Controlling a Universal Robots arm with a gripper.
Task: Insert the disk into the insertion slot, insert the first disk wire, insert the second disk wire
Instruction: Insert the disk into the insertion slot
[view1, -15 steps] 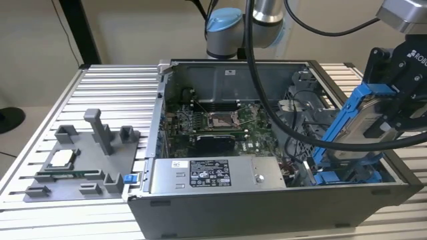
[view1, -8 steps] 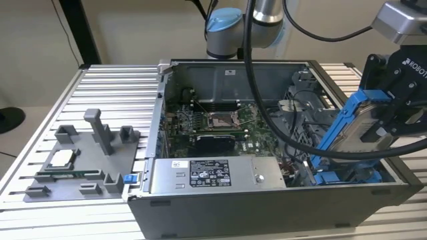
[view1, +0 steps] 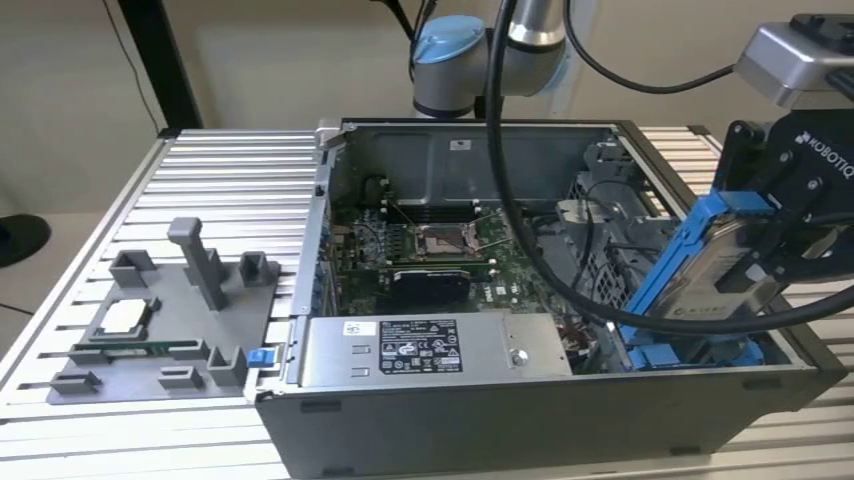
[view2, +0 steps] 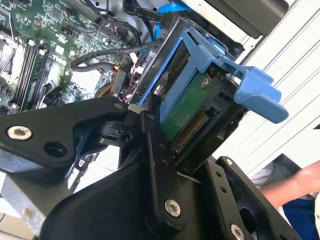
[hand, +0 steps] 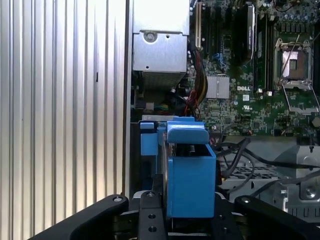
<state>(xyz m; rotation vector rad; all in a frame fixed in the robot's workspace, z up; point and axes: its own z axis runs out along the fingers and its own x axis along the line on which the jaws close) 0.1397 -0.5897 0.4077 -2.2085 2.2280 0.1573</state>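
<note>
Above what seems the blue-railed insertion slot (view1: 687, 355), black end effector (hand: 182, 206) pinching flat, blue-framed silver-grey disk (view1: 718, 265), tilted

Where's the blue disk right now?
At the exterior view's right, the disk sits tilted in the gripper, just above the insertion slot inside the computer case.

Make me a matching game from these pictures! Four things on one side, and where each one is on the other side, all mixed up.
Things:
1. disk
2. power-supply box
3. motherboard
4. grey tray

Places:
A. on the ribbed table, at the exterior view's left, outside the case
B. flat on the floor of the open case
C. held tilted in the end effector, at the exterior view's right
D. inside the case, against its near wall in the exterior view

Pairs: 1-C, 2-D, 3-B, 4-A
</note>
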